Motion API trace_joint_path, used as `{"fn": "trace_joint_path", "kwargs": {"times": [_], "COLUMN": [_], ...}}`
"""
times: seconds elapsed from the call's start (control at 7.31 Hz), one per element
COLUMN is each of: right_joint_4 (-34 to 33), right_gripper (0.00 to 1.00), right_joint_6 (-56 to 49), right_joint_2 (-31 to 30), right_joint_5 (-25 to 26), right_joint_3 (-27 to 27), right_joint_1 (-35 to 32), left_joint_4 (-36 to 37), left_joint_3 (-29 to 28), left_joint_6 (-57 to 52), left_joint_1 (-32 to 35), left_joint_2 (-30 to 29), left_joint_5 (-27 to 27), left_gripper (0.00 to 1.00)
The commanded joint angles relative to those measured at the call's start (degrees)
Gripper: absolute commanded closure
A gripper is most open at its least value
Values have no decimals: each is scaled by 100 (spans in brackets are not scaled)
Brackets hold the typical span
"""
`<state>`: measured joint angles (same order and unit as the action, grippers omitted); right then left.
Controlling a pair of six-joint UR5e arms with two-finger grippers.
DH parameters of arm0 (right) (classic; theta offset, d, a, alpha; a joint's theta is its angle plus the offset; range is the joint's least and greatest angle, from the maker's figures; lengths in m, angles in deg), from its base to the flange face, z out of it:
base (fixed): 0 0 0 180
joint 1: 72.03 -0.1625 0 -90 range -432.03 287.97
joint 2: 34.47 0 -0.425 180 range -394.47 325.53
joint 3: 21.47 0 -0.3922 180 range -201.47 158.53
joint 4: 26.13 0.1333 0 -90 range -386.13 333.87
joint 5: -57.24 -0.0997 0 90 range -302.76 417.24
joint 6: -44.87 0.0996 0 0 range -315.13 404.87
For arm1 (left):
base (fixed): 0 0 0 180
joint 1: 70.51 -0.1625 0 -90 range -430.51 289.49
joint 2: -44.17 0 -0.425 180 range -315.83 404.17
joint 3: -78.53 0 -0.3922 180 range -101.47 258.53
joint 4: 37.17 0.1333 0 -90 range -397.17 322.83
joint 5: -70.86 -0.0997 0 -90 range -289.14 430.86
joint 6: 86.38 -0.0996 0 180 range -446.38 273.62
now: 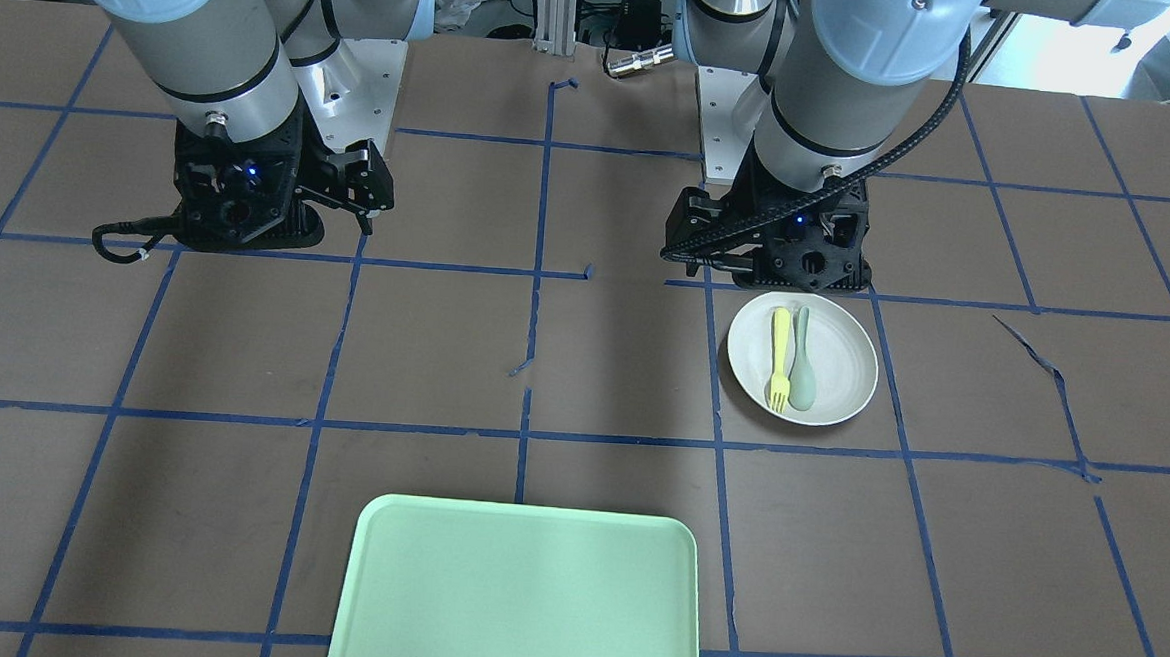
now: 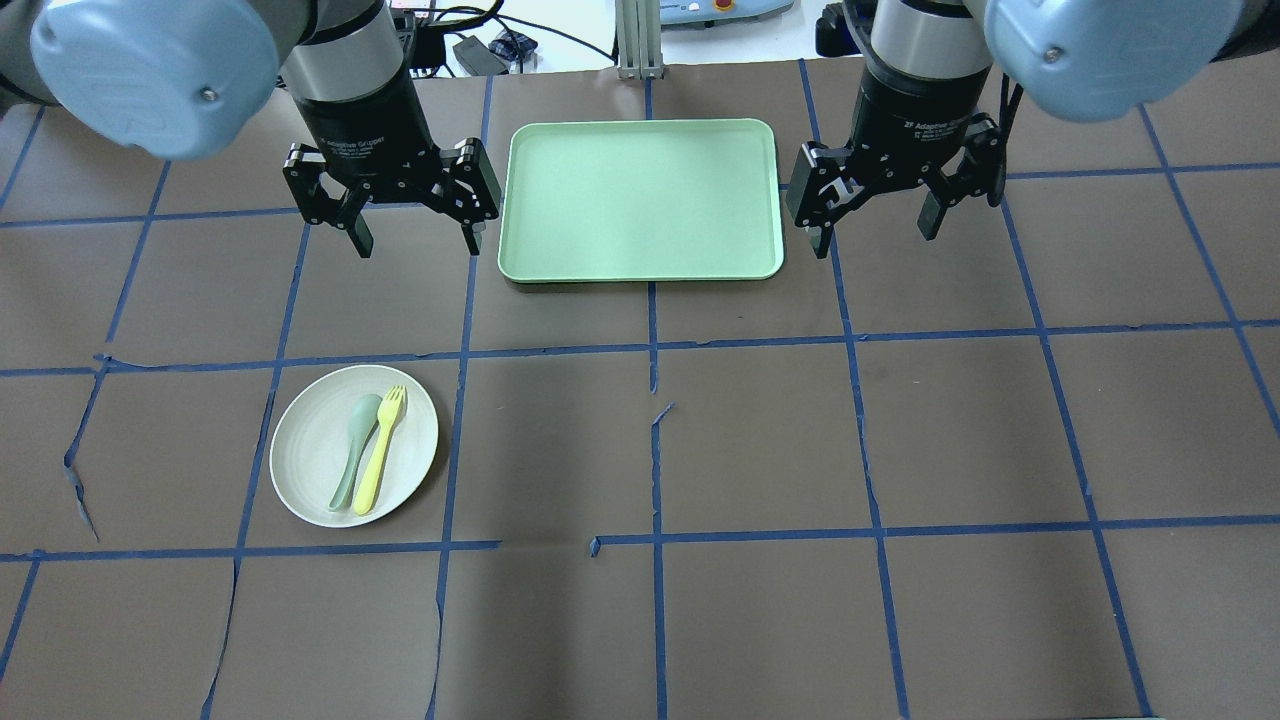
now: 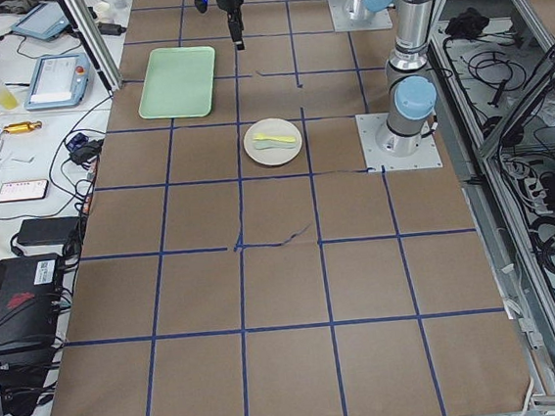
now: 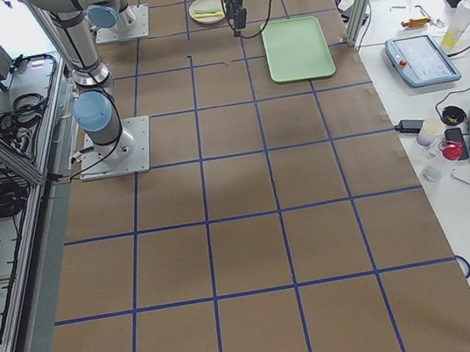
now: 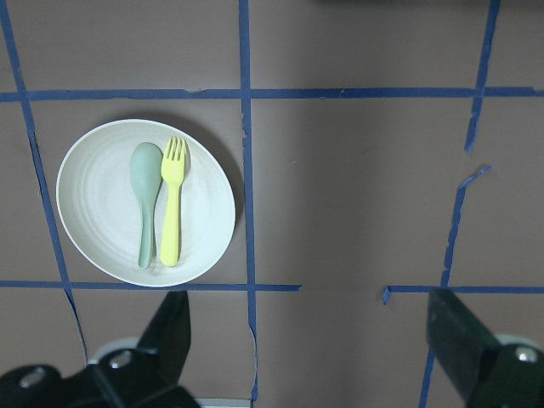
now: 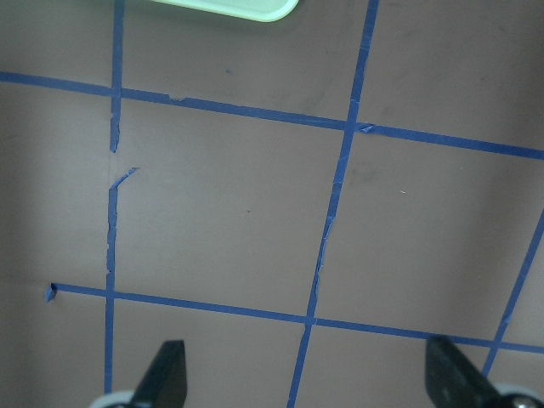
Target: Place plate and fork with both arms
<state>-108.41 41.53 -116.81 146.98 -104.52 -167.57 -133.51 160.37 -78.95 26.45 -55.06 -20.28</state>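
Two utensils lay side by side, touching or nearly so, on the round off-white plate point(image 2: 305, 455): the pale-yellow fork point(image 2: 380, 450) and a grey-green spoon point(image 2: 352, 450), their handles pointing toward the robot's edge of the table point(image 2: 760, 440). The plate rested flat on the robot's left half of the table, close to the left arm's base and well apart from the mint-green tray point(image 2: 640, 200), which sat bare near the middle of the operators' edge. The left gripper point(image 2: 417, 240) hung above the table beside the plate, toward the table's middle, its fingers spread wide and holding nothing; its wrist camera looked straight down on the plate and fork. The right gripper point(image 2: 876, 235) hung over bare table on the robot's right half, fingers likewise spread and empty, with only a corner of the tray in its wrist view. Judging by this, none of the task was done: neither plate nor fork had been grasped, and both picks and both placements, presumably onto the tray, remained ahead.
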Motion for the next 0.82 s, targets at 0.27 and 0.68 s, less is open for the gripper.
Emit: {"fn": "trace_joint_path", "kwargs": {"times": [0.27, 0.68], "right_joint_4": [2, -33], "right_gripper": [0, 0], "right_joint_6": [0, 0], "right_joint_2": [24, 51], "right_joint_5": [0, 0], "right_joint_3": [-9, -18], "right_joint_1": [-17, -52], "left_joint_4": [123, 97], "left_joint_3": [70, 114], "left_joint_6": [-5, -6], "left_joint_1": [-19, 7], "left_joint_2": [-61, 113], "left_joint_5": [-8, -43], "left_gripper": [0, 0]}}
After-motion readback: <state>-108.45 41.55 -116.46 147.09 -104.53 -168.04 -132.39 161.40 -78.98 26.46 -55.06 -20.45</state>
